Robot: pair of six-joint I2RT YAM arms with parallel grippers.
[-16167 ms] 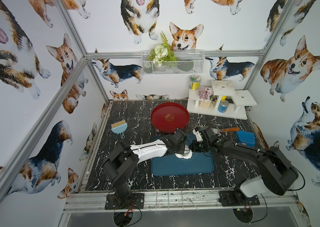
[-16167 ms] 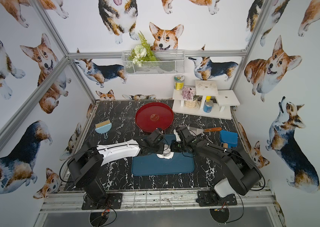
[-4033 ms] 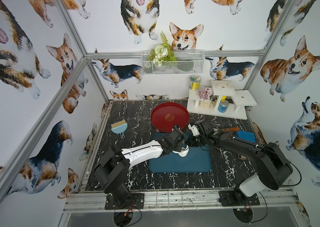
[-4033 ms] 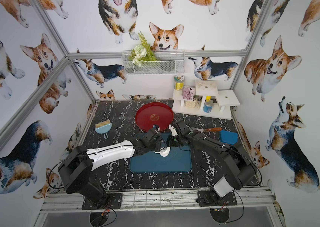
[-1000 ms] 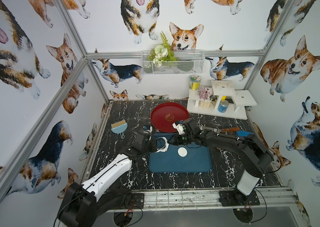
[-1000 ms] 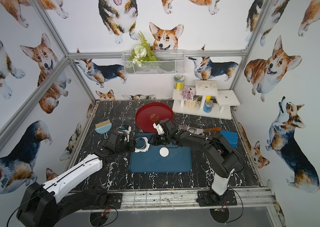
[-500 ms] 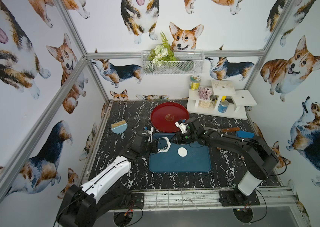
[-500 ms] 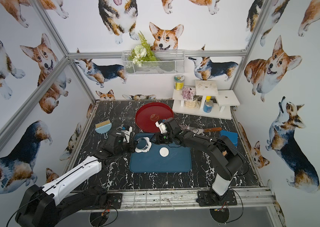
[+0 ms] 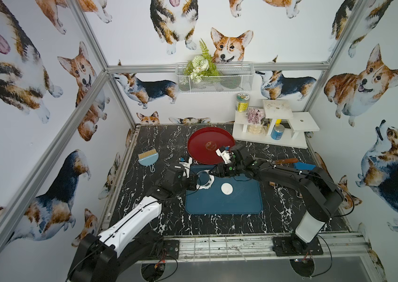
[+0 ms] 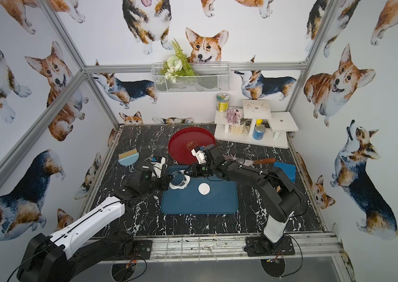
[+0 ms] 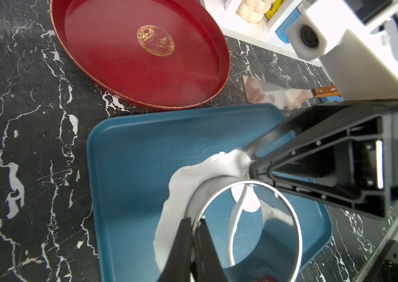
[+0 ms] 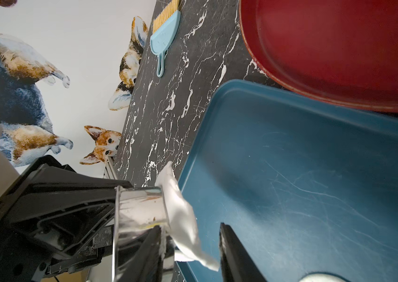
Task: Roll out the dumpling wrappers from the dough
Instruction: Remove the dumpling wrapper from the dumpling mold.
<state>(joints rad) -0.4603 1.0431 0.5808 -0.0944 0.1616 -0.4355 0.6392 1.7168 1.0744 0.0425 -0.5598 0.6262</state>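
One wrapper (image 9: 226,188) cut free; dough scrap (image 11: 177,195) clings to lifted cutter (image 12: 141,207).
Left end effector (image 11: 193,227) pinches cutter; right end effector (image 12: 190,229), part-open, now straddles scrap.

Top views look down; close wrist views apparently share the tray (image 11: 132,146).

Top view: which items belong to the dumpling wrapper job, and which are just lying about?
In the job: dough draped round the ring cutter; left gripper shut on the cutter's rim; right gripper open astride the dough edge; cut wrapper; blue tray; probably the red plate.

Lying about: blue brush; wooden-handled blade; blue box; white shelf; wire basket.
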